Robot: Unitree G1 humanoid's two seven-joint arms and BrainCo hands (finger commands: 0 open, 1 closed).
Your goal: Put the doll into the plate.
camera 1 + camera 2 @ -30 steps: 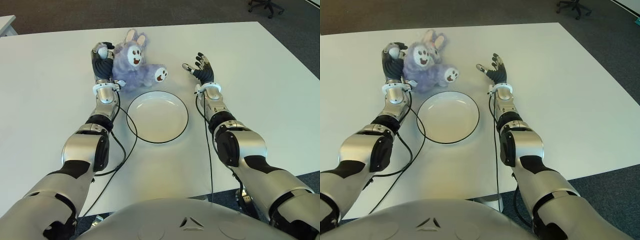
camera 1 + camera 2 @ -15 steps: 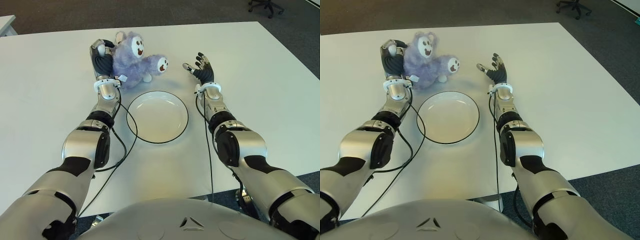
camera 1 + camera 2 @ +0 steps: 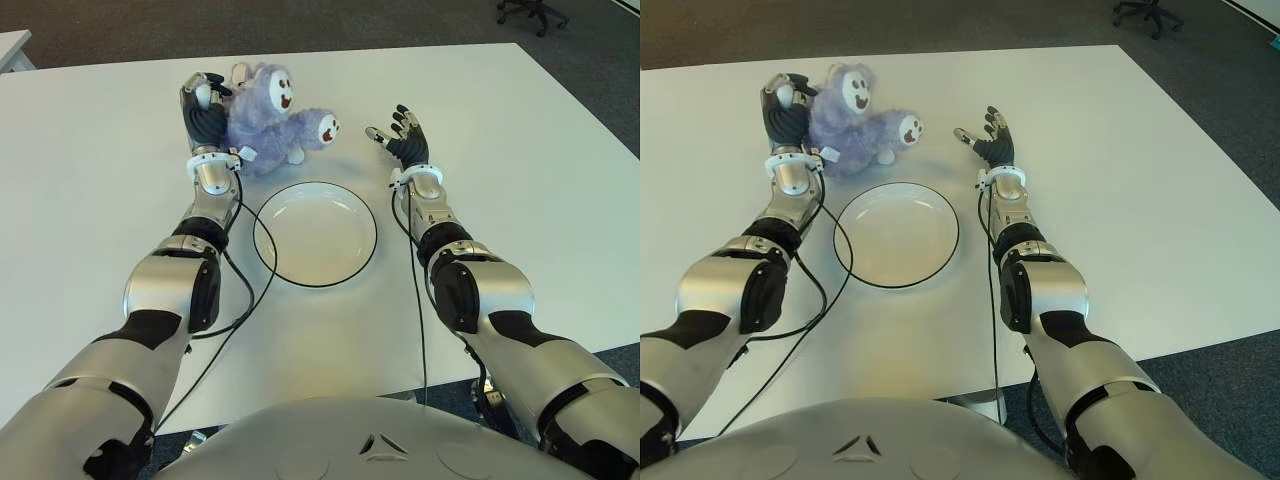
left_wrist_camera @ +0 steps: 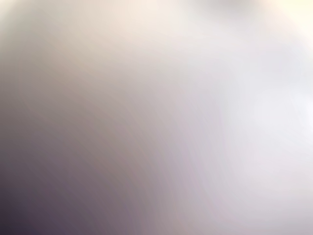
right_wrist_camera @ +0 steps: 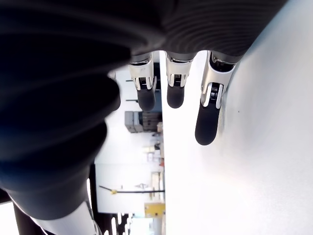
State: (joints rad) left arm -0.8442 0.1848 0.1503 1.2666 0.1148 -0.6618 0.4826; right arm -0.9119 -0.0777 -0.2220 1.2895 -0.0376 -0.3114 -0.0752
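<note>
Gripping the purple plush rabbit doll (image 3: 265, 118) from its outer side, my left hand (image 3: 205, 115) is curling its fingers into the fur, holding the toy tipped above the white table (image 3: 520, 160), just beyond the far rim of the plate (image 3: 315, 233). I judge this hold is meant to carry it sideways and down into the dish. My right hand (image 3: 403, 138) is hovering, fingers spread and empty, on the plate's other side, keeping clear. I am counting one doll and one black-rimmed white plate, nothing in it yet.

Even bright light; left wrist view blurred.
</note>
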